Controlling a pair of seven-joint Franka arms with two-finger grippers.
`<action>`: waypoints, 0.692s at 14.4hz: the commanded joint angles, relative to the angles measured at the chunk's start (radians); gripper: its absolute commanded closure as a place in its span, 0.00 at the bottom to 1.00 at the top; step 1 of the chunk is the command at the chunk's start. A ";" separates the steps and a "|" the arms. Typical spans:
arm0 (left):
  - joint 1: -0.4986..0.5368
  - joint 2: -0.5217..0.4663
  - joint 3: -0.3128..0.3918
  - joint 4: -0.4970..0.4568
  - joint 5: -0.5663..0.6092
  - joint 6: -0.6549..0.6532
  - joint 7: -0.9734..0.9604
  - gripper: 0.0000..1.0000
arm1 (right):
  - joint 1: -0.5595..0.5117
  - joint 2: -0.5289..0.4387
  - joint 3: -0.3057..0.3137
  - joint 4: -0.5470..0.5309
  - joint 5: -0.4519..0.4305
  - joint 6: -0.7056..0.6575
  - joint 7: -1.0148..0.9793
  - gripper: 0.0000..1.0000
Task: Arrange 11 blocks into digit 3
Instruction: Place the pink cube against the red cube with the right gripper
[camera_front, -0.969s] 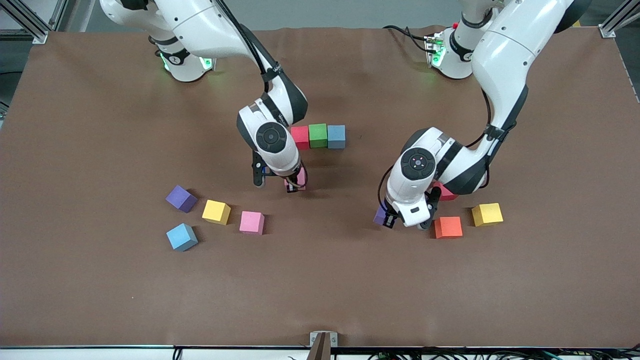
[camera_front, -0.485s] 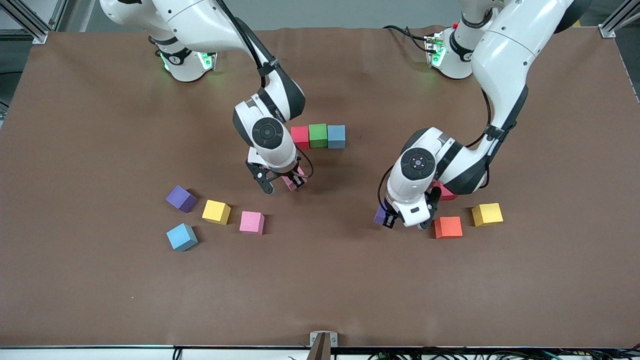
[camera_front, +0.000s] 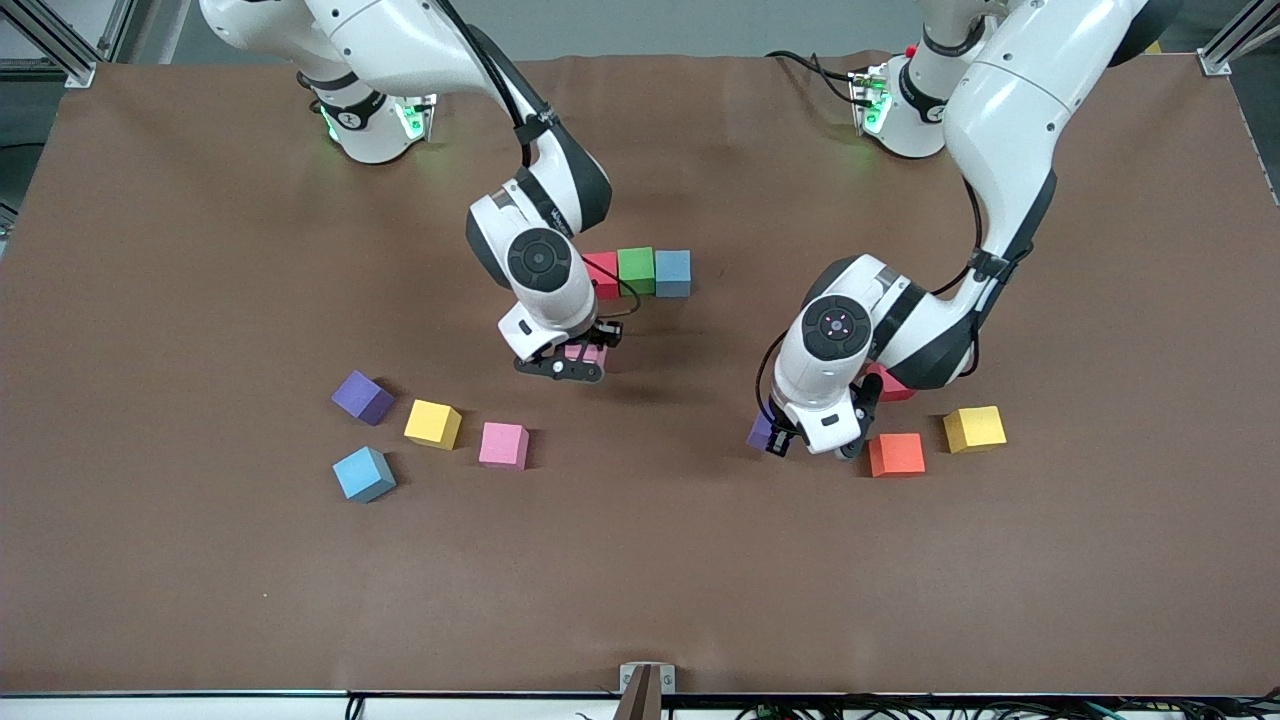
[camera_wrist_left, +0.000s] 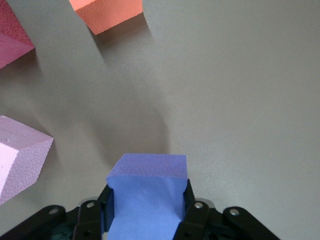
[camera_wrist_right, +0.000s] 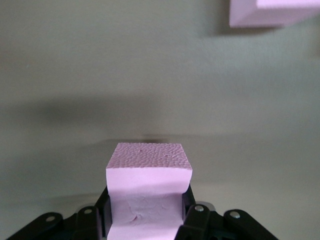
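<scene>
A short row of three blocks, the red block (camera_front: 601, 272), the green block (camera_front: 636, 269) and the blue block (camera_front: 673, 272), lay touching side by side near the middle of the table (camera_front: 200, 250), which read as the first bar of the digit 3. The right gripper (camera_front: 580, 358) hung just over the table a little nearer the front camera than the red end of that row, its fingers clamped on a pink block (camera_wrist_right: 149, 192); judging by the spot, it was carrying the cube there to hang a joining piece off the bar. The left gripper (camera_front: 805, 440) was low over the table toward the left arm's end, closed on a purple block (camera_wrist_left: 146, 200), probably lifted so it could be brought to the figure next. Beside it sat an orange block (camera_front: 896, 454), a yellow block (camera_front: 974, 428) and a second red block (camera_front: 890, 384) half hidden under the arm. Toward the right arm's end, four loose cubes waited: another purple block (camera_front: 362, 397), another yellow block (camera_front: 433, 423), another pink block (camera_front: 503, 445) and a light blue block (camera_front: 364, 473). With only three cubes set, most of the figure remained unbuilt.
</scene>
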 joint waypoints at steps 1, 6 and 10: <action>0.001 0.000 0.000 0.006 0.002 -0.002 0.005 0.70 | 0.032 -0.049 0.005 -0.055 -0.048 0.010 -0.053 1.00; 0.001 0.002 0.000 0.006 0.002 -0.001 0.005 0.70 | 0.084 -0.112 0.002 -0.176 -0.051 0.084 0.017 1.00; -0.001 0.002 0.000 0.005 0.002 -0.001 0.007 0.70 | 0.099 -0.118 0.002 -0.211 -0.053 0.107 0.019 1.00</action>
